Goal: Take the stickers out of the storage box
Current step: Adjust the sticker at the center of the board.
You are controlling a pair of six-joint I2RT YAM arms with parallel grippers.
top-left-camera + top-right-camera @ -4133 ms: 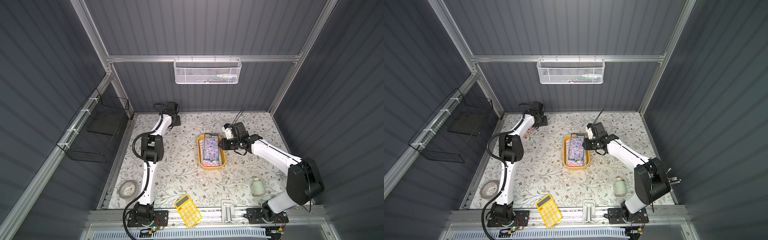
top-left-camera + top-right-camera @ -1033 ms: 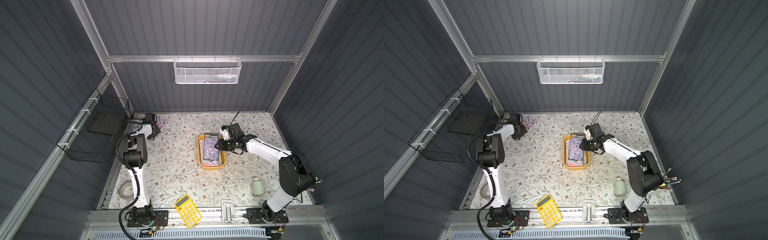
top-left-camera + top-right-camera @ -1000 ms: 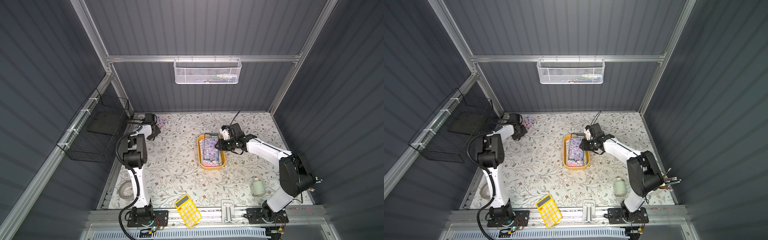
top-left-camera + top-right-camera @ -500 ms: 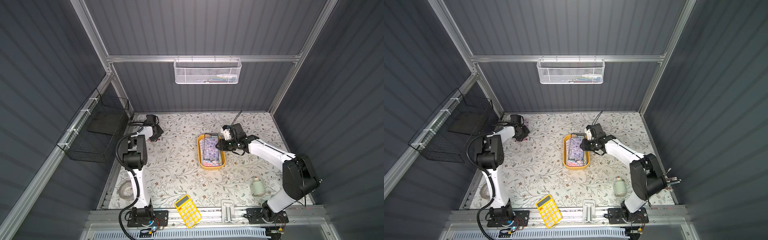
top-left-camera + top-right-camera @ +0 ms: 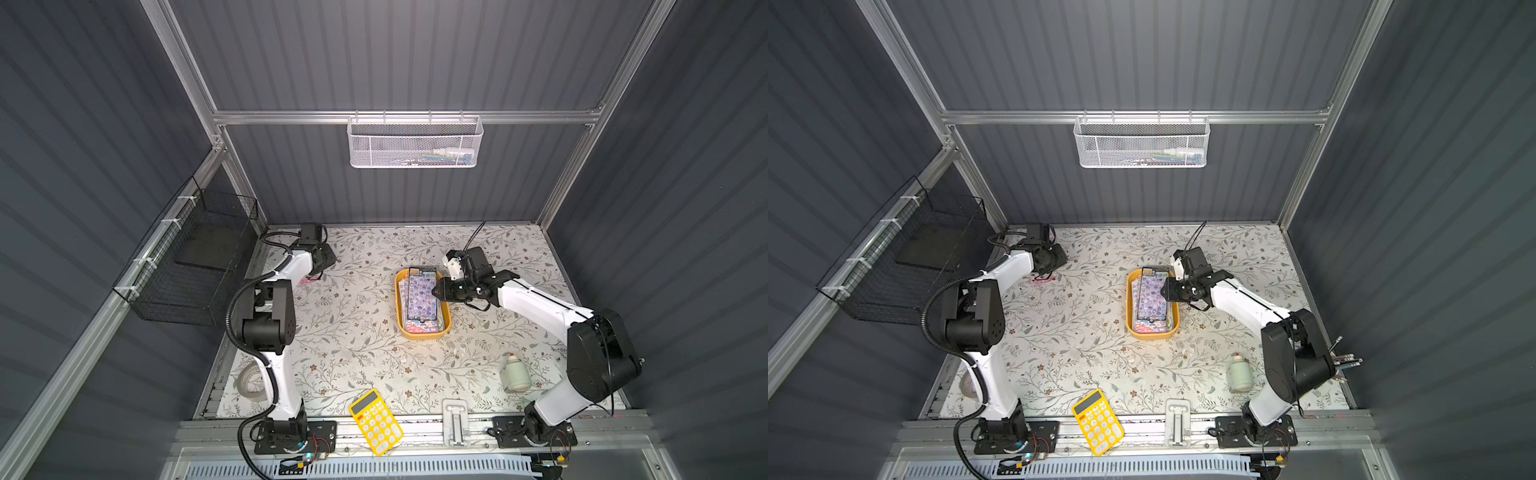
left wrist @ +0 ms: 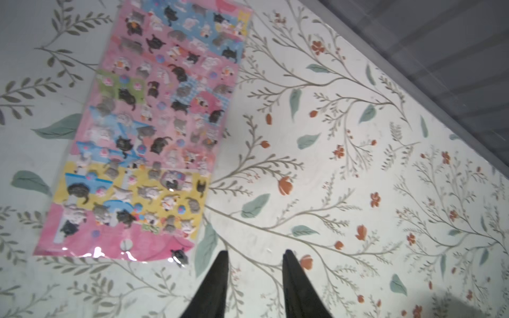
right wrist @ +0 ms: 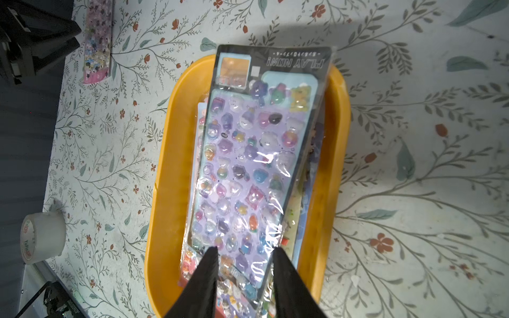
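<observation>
Left pincer (image 6: 253,252) open and empty above the desk (image 6: 344,209), just beside a pink sheet (image 6: 148,132) lying flat there; right pincer (image 7: 245,249) open, tips at the purple sheet (image 7: 242,165) topping the stickers (image 7: 296,217) stacked in the box (image 7: 165,176), mid-desk.

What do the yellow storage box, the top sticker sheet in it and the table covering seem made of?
Storage box: likely moulded plastic, smooth mustard walls, rounded corners, dull sheen.
Top sticker sheet: puffy stickers in a clear glossy wrapper, shown by glare streaks and wrinkles.
Table covering: probably printed vinyl or cloth; flat floral print, cannot tell which.
</observation>
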